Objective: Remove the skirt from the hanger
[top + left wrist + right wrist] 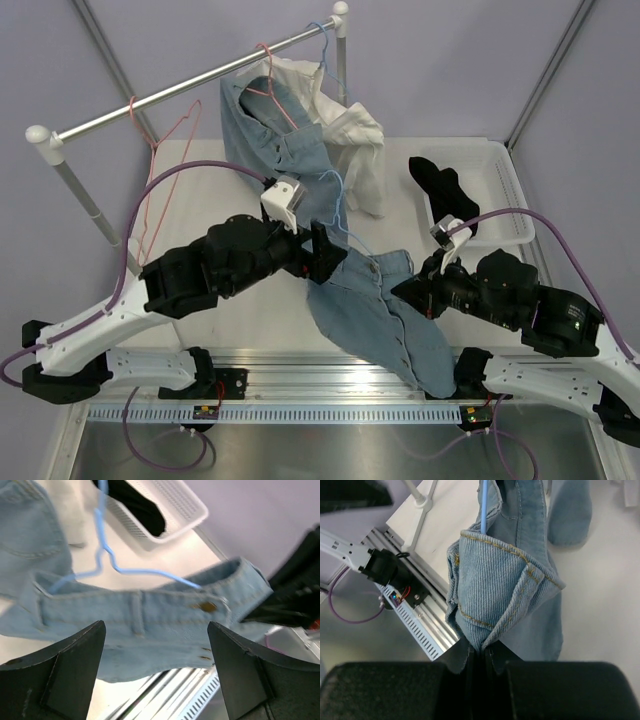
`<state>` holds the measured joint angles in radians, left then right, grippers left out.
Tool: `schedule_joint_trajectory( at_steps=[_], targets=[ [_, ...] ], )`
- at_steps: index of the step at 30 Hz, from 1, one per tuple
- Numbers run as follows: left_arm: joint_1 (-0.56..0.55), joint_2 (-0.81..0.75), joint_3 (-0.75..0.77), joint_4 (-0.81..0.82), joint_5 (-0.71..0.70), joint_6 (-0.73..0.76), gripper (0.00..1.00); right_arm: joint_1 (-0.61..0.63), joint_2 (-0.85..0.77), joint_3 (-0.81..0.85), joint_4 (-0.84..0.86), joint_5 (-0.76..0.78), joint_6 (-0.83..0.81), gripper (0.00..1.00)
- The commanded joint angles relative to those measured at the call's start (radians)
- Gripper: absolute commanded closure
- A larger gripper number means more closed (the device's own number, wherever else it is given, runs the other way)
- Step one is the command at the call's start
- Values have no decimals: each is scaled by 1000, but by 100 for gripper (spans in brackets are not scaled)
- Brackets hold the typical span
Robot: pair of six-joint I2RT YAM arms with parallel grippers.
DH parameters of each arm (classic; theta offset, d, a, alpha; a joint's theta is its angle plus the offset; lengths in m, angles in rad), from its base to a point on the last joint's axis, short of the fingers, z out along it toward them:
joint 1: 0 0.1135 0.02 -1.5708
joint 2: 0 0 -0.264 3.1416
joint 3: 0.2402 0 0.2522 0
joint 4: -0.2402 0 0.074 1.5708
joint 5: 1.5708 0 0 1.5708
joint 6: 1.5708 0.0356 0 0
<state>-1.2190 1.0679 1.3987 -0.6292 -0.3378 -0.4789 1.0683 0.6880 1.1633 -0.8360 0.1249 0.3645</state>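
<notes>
A black cloth (445, 190) lies crumpled in the white basket (510, 200) at the right, apart from both grippers; the left wrist view shows the cloth (140, 505) there too. A pink hanger (160, 160) hangs bare on the rail at the left. My right gripper (415, 295) is shut on the waistband of the blue denim skirt (490, 590), its jaws (480, 652) pinching a fold. A light-blue hanger (107, 555) runs into that waistband. My left gripper (156, 630) stands open just before the waistband (150, 615), nothing between its fingers.
On the metal rail (180, 90) hang another denim garment (270, 130) on a second pink hanger (265, 60) and a white shirt (350, 140). The held skirt trails down to the table's near edge. The rail's left post (70, 180) stands beside my left arm.
</notes>
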Motion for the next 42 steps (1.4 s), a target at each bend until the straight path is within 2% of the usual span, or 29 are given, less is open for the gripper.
schedule_joint_trajectory(
  at_steps=[1,3,7,20,23,25,26,29,34,37,38,41,42],
  targets=[
    [82,-2,62,-3,-4,54,13,9,-39,-13,139,-103,59,100],
    [108,0,65,13,38,69,13,7,-39,-27,153,-120,76,100],
    [137,9,82,26,37,95,13,9,-41,-42,181,-169,94,100],
    [170,66,74,52,77,108,16,7,-59,-36,247,-261,100,100],
    [176,70,68,66,83,108,25,7,-59,-34,256,-281,99,100],
    [179,72,68,74,94,108,35,9,-61,-31,252,-272,99,100],
    [179,75,68,74,95,105,57,7,-61,-31,250,-269,97,100],
    [180,72,60,72,82,92,100,7,-64,-25,253,-261,96,100],
    [182,56,62,79,54,88,100,7,-62,-13,221,-183,106,100],
    [184,53,94,63,33,100,100,9,-50,-5,169,-131,119,60],
    [184,56,109,54,23,105,100,9,-47,-4,160,-131,119,55],
    [187,78,173,19,5,128,100,7,-30,7,115,-131,119,29],
    [187,86,187,10,5,131,100,7,-28,10,88,-92,117,17]
  ],
)
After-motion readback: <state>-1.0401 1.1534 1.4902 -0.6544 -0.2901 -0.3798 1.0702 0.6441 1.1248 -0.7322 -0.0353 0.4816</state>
